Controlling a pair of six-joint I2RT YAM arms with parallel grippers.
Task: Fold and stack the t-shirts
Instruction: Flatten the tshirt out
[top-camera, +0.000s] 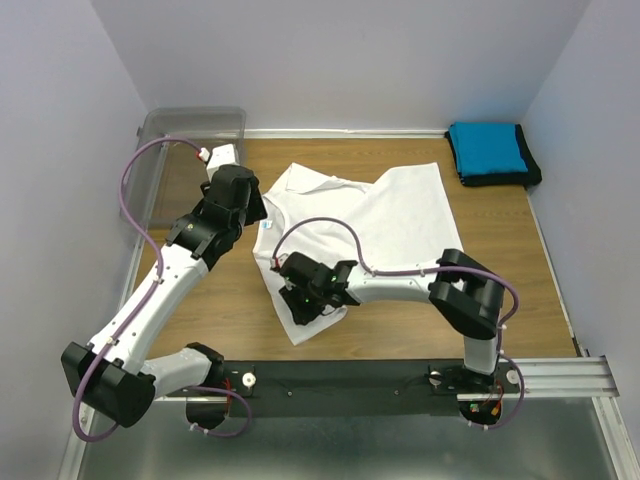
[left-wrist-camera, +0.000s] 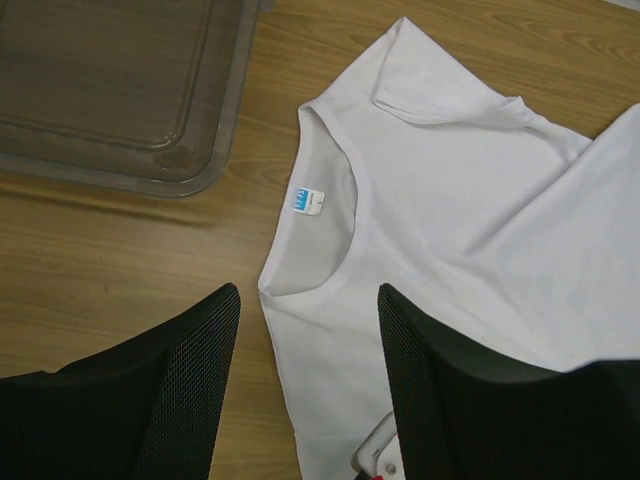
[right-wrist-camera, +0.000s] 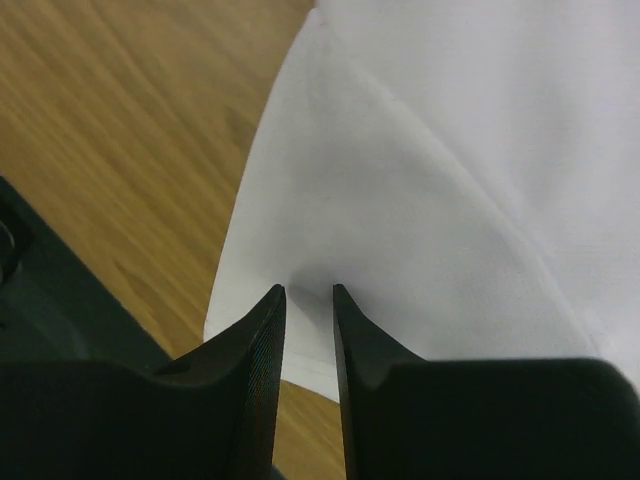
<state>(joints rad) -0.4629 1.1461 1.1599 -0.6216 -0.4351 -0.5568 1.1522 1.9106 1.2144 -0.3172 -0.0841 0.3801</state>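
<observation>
A white t-shirt (top-camera: 390, 220) lies spread and partly folded across the wooden table, its blue neck label (left-wrist-camera: 307, 201) showing inside the collar. My left gripper (left-wrist-camera: 308, 290) hovers open over the shirt's shoulder edge just below the collar, one finger above bare wood and the other above cloth. My right gripper (right-wrist-camera: 309, 290) is at the shirt's near corner, jaws closed narrowly on a pinched ridge of the white t-shirt (right-wrist-camera: 450, 150). At the back right, a folded blue t-shirt (top-camera: 487, 147) rests on a folded black one (top-camera: 503, 181).
A clear plastic bin (top-camera: 190, 125) stands at the back left, close to the left arm; its corner (left-wrist-camera: 215, 165) is near the collar. A black rail (top-camera: 400, 375) runs along the table's near edge. Walls close in on three sides.
</observation>
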